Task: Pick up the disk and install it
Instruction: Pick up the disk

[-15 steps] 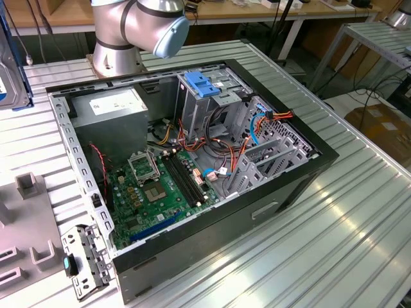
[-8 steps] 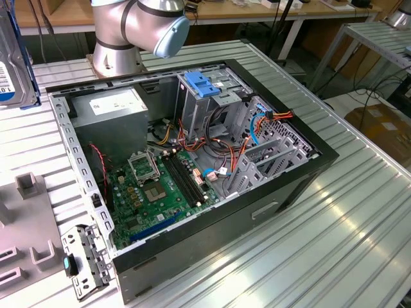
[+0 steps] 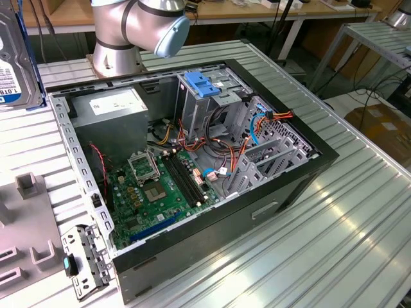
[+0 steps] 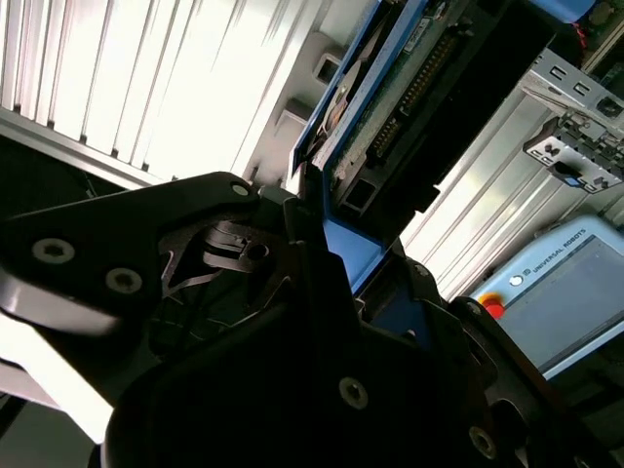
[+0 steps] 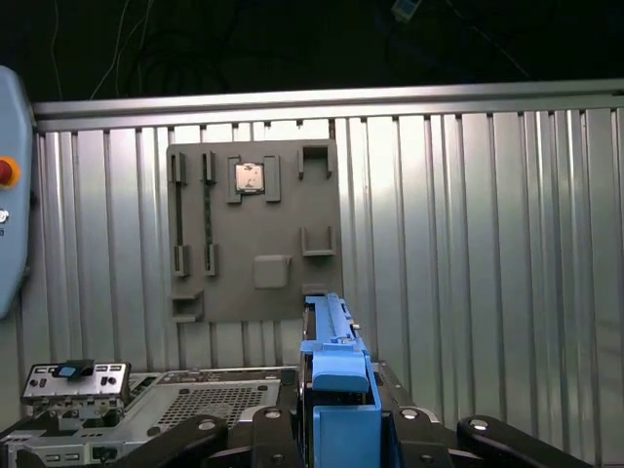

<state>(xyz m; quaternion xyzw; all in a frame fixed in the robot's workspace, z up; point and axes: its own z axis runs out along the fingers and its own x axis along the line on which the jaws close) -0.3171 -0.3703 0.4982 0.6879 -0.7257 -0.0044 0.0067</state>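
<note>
One disk (image 5: 330, 336), clamped in the pincer (image 5: 339, 429): black jaws closed on either side of its blue side rail in the first wrist view, touching it, no gap to be seen. Edge-on there, rail towards the camera, high above the ribbed metal counter (image 5: 468, 244).

Same grip from another angle in the second wrist view: disk (image 4: 419, 78) jutting out of the pincer (image 4: 341, 244), underside showing, with green circuit board and a row of connector pins, blue rail running down into the black linkage.

In the exterior view, disk (image 3: 13, 58) at the far left edge, cut off by the frame, held up over the counter (image 3: 334, 244), label with its blue band facing the camera. Well apart from the open computer case (image 3: 270, 205) lying on its side in the middle. Inside the case: green motherboard (image 3: 157, 192), grey power supply box (image 3: 109, 109) with a white sticker, metal drive cage (image 3: 205, 96) with a blue latch, red and orange cables (image 3: 218, 138) between them. Silver arm (image 3: 138, 25) behind the case.

Whole grey parts tray (image 5: 224, 283) flat on the counter in the first wrist view, one small square chip (image 5: 251, 176) seated in a slot; just a corner of that tray in the exterior view. Small metal bracket (image 3: 83, 263) with a blue tab beside the case. Pale blue teach pendant (image 4: 561, 292) with a red button, in both wrist views.
</note>
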